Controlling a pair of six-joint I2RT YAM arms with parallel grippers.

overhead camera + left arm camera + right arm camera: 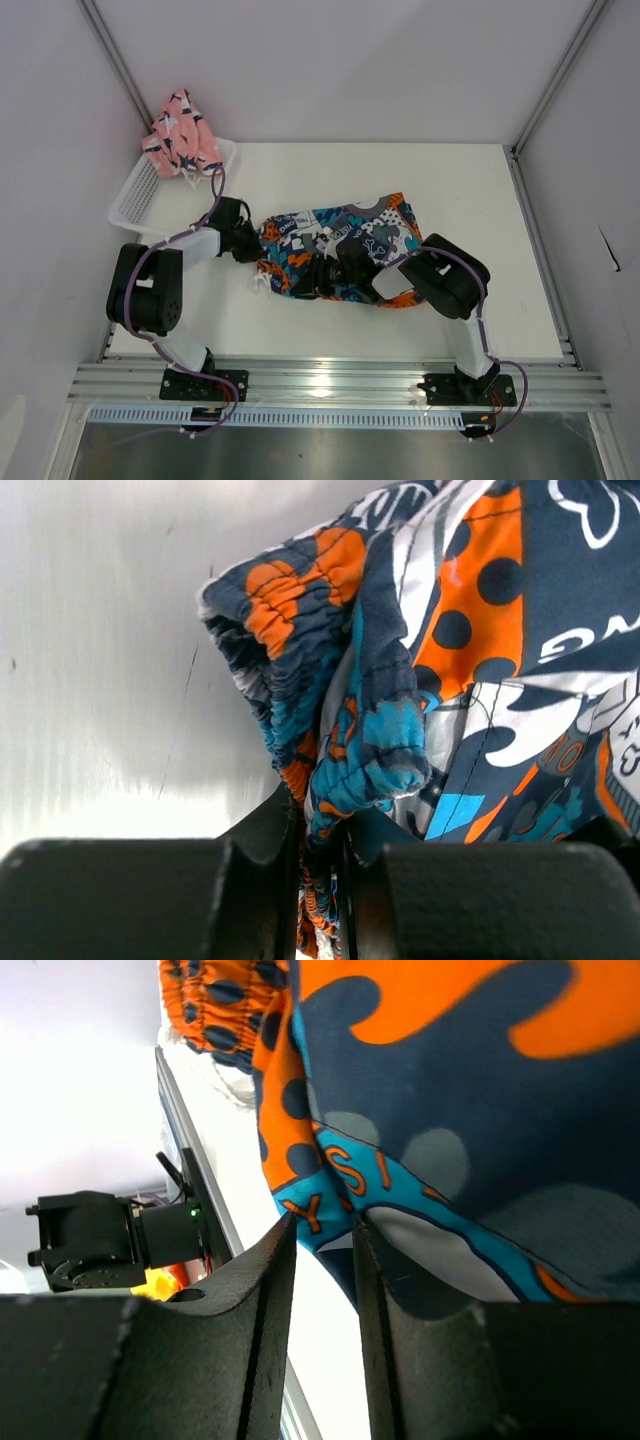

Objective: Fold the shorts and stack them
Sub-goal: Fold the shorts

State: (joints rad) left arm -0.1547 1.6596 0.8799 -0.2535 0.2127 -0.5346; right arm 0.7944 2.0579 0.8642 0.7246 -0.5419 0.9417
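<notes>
Left gripper (248, 242) is pinched tight on the elastic waistband of the print shorts (345, 235), and the right gripper (335, 272) is part open over the same pair, which lies between them on the tabletop (480, 200). Pink shorts (180, 140) are heaped beyond the left gripper, on the basket (135, 200).

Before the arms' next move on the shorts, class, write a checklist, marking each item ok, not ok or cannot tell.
1. Left jaws shut on the elastic waistband of the blue, orange, white and grey printed fabric shorts: ok.
2. Right jaws shut on their fabric: not ok, part open.
3. Printed shorts lying flat: not ok, bunched.
4. Pink patterned fabric shorts apart from both arms, heaped on the white plastic mesh basket: ok.
5. Layers pinched in the left grip: cannot tell.
</notes>
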